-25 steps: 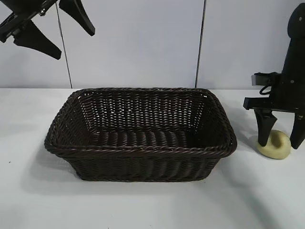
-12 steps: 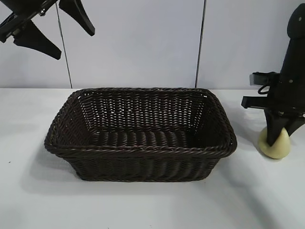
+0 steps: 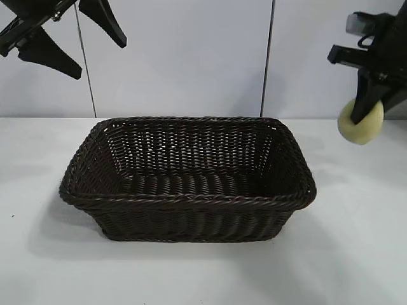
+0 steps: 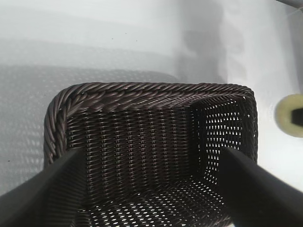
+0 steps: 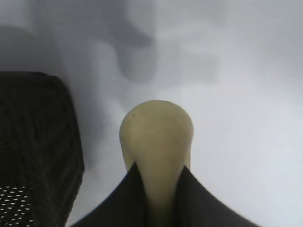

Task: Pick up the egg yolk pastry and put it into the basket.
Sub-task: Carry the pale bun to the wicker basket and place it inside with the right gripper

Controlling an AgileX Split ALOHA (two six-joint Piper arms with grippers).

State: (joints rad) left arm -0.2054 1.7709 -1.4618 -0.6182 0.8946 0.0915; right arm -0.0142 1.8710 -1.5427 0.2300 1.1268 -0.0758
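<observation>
Right pincer (image 3: 367, 113) clamps egg yolk pastry (image 3: 361, 124), lifted off table nr right edge; basket (image 3: 191, 200) drop left; left pincer (image 3: 60, 39) open, idle

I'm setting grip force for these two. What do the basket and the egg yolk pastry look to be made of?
Basket: dark brown woven wicker, possibly plastic rattan given its slight sheen; open weave, braided rim. Egg yolk pastry: pale yellow, smooth, matte, probably soft foam or rubber, since it looks pinched narrow where the right gripper holds it.
</observation>
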